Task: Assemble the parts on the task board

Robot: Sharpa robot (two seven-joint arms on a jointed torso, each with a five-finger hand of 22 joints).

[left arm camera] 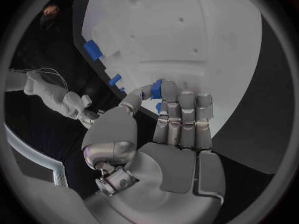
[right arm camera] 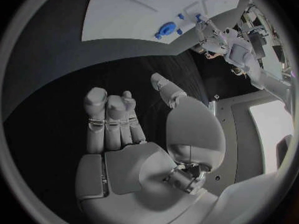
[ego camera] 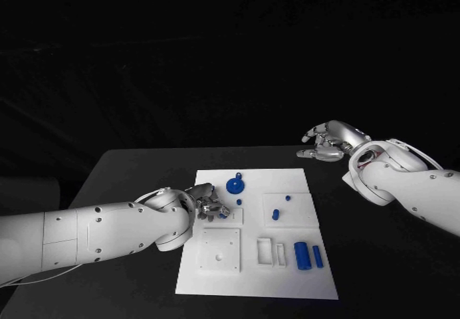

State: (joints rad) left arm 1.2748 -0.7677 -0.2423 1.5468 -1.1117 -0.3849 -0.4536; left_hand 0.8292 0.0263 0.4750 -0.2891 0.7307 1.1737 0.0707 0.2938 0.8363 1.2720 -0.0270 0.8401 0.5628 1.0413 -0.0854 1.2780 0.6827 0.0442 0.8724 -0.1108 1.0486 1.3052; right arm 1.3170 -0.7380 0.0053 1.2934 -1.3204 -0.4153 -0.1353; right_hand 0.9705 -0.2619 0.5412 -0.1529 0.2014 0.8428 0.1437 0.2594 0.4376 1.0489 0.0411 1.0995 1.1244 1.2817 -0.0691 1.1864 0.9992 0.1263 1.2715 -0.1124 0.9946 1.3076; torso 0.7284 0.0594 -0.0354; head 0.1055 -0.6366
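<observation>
My left hand (left arm camera: 163,115) pinches a blue part (left arm camera: 156,89) over the board (ego camera: 288,279); I should lower it squarely. My right hand (ego camera: 326,142) waits, fingers loosely curled, empty.

Black table (ego camera: 125,173) carries the white task board (ego camera: 288,286), lying flat at its middle. Board's left edge sits under the left hand's fingers (ego camera: 206,199); right hand's fingers (ego camera: 321,143) are off past the board's far right corner, over bare tabletop, well apart from it.
</observation>
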